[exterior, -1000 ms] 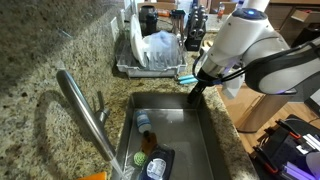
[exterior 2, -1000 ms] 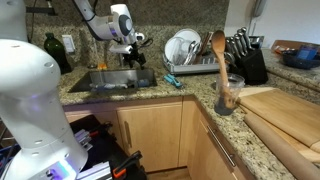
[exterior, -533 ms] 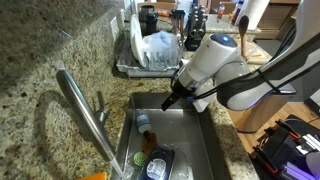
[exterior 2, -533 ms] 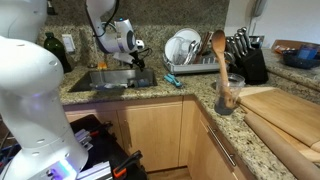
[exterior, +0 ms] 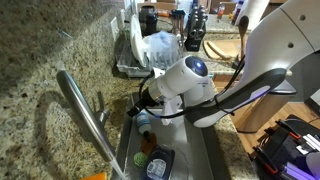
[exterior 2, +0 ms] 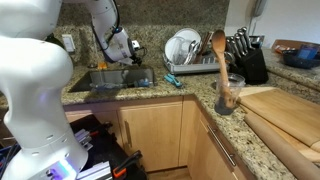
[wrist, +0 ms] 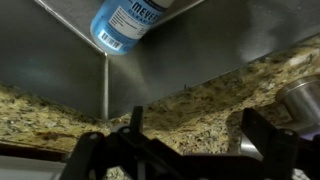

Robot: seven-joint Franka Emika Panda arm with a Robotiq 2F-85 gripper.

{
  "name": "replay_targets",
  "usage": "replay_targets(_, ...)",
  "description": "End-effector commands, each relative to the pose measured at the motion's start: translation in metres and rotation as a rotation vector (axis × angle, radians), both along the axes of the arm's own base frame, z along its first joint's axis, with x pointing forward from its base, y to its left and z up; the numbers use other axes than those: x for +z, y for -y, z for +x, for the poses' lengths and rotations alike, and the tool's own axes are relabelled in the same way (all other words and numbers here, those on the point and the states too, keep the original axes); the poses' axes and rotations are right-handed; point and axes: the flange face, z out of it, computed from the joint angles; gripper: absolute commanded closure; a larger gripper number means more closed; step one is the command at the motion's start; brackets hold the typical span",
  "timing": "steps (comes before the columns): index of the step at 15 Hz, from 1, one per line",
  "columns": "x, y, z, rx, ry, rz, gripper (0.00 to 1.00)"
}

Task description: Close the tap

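The tap is a long brushed-steel spout (exterior: 88, 118) that slants over the sink, with a small upright lever handle (exterior: 99, 102) on the granite behind it. My gripper (exterior: 137, 109) hangs over the sink's edge on the tap side, a short way from the lever and apart from it. In the wrist view the two dark fingers (wrist: 200, 140) are spread wide with only granite counter between them. A metal part (wrist: 302, 96) shows at the right edge; I cannot tell what it is. In an exterior view the arm (exterior 2: 116, 45) hides the tap.
The steel sink (exterior: 190, 125) holds a blue-labelled bottle (wrist: 125, 20) and a few other items (exterior: 158, 163). A dish rack (exterior: 150, 55) with white dishes stands beyond the sink. A knife block (exterior 2: 245, 60) and a utensil jar with a wooden spoon (exterior 2: 226, 92) stand on the counter.
The arm has swung across the sink from its far side toward the tap side, and the gripper is now close to the lever handle. The gripper stays open.
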Motion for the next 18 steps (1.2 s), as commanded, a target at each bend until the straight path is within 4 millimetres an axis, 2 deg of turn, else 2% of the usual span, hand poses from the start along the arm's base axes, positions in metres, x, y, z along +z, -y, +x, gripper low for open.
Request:
replay_targets(1, -0.002, 0.007, 0.008, -0.025, 0.019, -0.031, 0.00)
replay_targets(3, -0.002, 0.007, 0.037, -0.039, 0.166, 0.026, 0.00)
replay_targets(7, -0.020, 0.003, 0.062, -0.105, 0.274, 0.216, 0.00)
replay_targets(8, -0.005, 0.013, 0.052, -0.096, 0.229, 0.136, 0.00)
replay_targets(10, -0.018, 0.009, 0.054, -0.100, 0.223, 0.130, 0.00)
replay_targets(12, -0.013, 0.008, 0.055, -0.101, 0.227, 0.134, 0.00)
replay_targets(13, -0.016, 0.005, 0.060, -0.108, 0.238, 0.119, 0.00)
replay_targets(15, -0.018, -0.024, 0.070, -0.046, 0.329, 0.101, 0.00)
replay_targets(18, -0.003, -0.061, 0.075, -0.020, 0.450, 0.127, 0.00)
